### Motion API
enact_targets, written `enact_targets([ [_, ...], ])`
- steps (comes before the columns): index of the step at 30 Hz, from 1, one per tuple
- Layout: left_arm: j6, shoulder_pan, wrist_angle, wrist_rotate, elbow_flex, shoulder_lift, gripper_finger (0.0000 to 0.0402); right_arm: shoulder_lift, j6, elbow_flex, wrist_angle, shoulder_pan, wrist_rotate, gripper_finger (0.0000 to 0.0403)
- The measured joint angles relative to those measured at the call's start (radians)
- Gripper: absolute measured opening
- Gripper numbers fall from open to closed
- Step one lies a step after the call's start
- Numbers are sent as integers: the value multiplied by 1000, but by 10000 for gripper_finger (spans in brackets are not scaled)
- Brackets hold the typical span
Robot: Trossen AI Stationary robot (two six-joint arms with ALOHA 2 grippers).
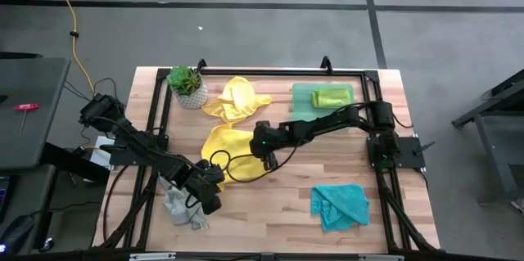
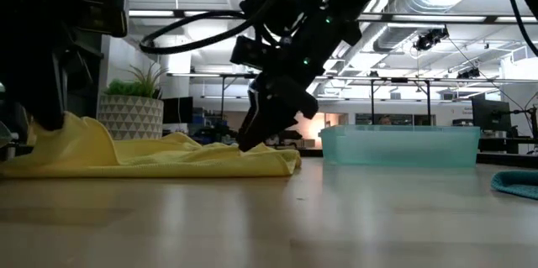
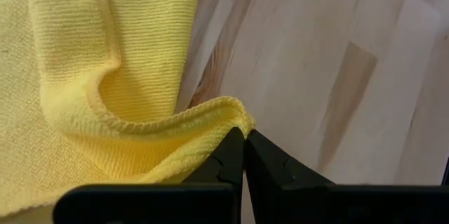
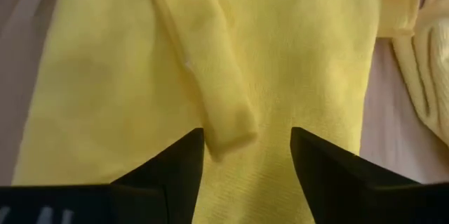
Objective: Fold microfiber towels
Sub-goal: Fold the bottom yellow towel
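Left claw (image 3: 243,140) pinches yellow towel (image 1: 225,142) corner; right claw (image 4: 247,155) wide over it.

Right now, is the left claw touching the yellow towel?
Touching. The left wrist view shows the left claw shut on the hemmed corner of the yellow towel, the fabric edge running right into the closed tips.

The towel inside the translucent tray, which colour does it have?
Lime green towel, folded in the tray; clearest in the high view.
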Motion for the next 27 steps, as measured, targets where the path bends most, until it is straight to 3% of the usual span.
enact_targets([
  [11, 19, 0, -2, -10, 0, 0, 0, 32, -83, 1, -9, 3, -3, 181],
  [27, 11, 0, -3, -10, 0, 0, 0, 40, -22, 1, 53, 3, 2, 172],
])
